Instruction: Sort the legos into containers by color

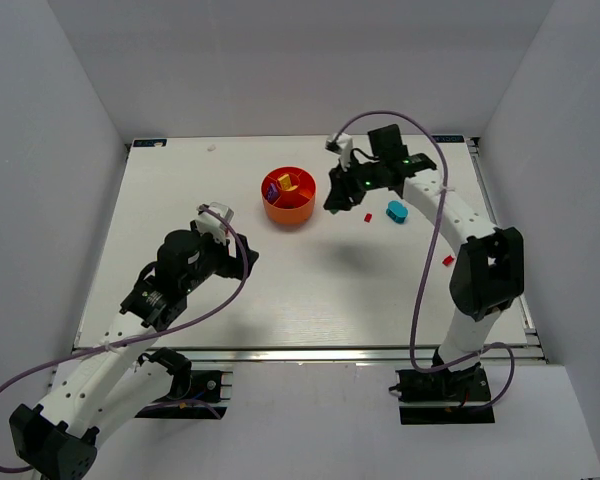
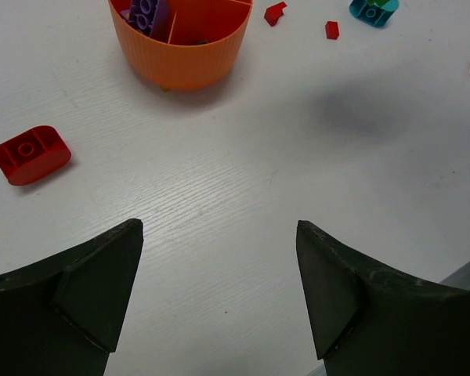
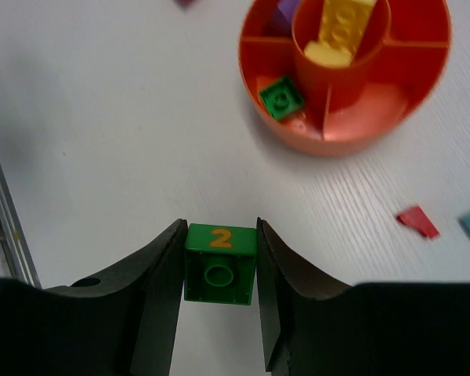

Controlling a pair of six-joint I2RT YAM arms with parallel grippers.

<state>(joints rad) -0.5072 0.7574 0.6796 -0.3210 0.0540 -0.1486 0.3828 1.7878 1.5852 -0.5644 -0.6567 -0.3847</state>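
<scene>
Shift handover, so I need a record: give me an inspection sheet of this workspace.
Surface: white table, no damage seen.
Job's things: orange bowl holds purple bricks, yellow brick, green brick; loose on table: red brick, cyan brick, small red pieces.
Clutter: nothing seen.
Grippers: left gripper open, empty; right gripper shut on numbered green brick.
Cables: purple cable loops from each arm.
Surroundings: white walls on three sides.

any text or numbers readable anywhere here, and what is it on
"2", in orange, on the green brick held in the right gripper.
Dark strips at the far corners in the top view: too small to tell whether they carry text.
Nothing else can be read.
</scene>
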